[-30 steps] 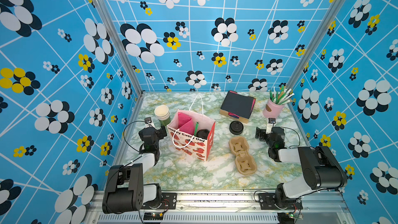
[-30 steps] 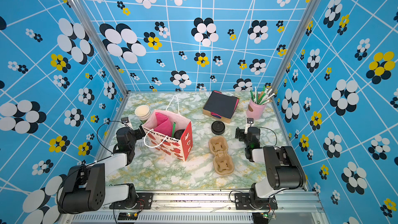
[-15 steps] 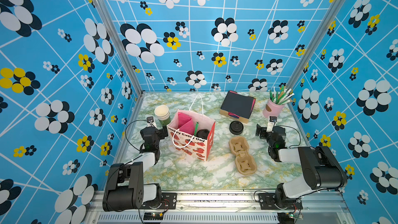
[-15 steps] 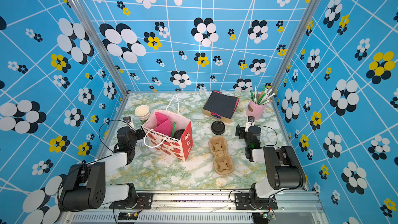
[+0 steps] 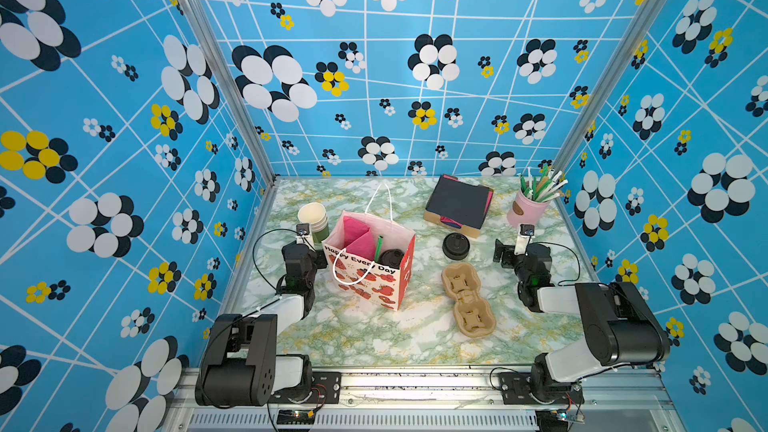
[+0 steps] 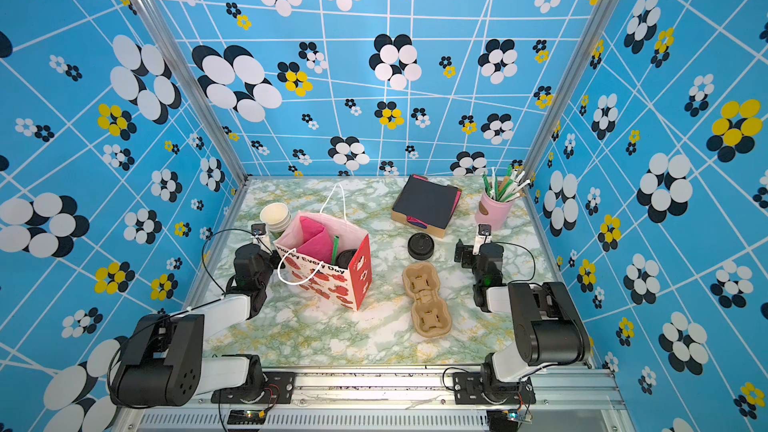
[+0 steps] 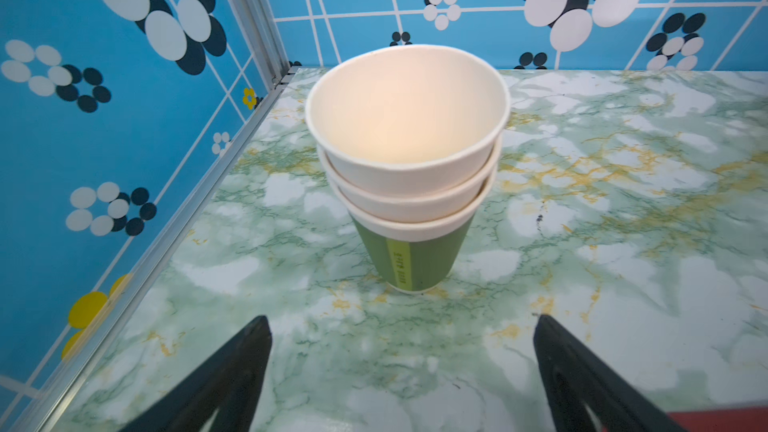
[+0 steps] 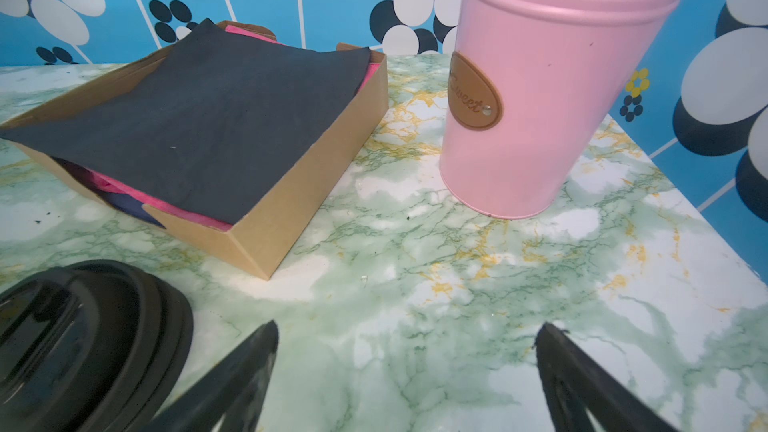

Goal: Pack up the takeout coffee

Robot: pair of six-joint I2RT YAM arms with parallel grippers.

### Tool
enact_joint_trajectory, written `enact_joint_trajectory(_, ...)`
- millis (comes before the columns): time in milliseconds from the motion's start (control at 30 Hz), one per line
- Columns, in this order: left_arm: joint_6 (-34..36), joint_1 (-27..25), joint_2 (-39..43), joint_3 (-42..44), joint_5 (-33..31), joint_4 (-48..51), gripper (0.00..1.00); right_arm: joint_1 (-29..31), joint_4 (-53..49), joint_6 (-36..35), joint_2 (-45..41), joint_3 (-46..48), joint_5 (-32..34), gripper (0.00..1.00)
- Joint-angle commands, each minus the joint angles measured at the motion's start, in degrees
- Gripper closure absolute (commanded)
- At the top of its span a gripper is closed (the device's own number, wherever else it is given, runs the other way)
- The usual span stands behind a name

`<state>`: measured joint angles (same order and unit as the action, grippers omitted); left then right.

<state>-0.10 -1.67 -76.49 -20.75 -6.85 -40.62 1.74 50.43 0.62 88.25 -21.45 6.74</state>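
The takeout coffee [image 5: 390, 258] stands inside the red-and-white gift bag [image 5: 376, 284], and only its black lid shows [image 6: 347, 259], next to pink tissue and a green straw. My left gripper [image 5: 303, 249] is low beside the bag's left side. It is open and empty, facing the stack of lidless cups [image 7: 409, 168]. My right gripper [image 5: 517, 249] sits low at the right, also open and empty. In the wrist views both left gripper [image 7: 401, 326] and right gripper [image 8: 407, 330] have only bare marble between their jaws.
Loose black lids [image 5: 456, 246] lie mid-table, seen close in the right wrist view [image 8: 83, 342]. A brown cup carrier [image 5: 467, 299] lies in front of them. A napkin box [image 8: 216, 126] and a pink bucket [image 8: 540, 97] of straws stand at the back right.
The left wrist has shifted slightly right, towards the stacked cups. The right wrist has hardly moved. Both grippers stay open and the bag has not moved.
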Motion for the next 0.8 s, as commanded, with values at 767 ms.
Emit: enact_joint_trajectory(767, 1.4, -0.9, -12.4, -0.1, 5.0, -14.3, 0.01, -0.3, 1.7, -0.1, 0.2, -0.3, -0.7, 0.01)
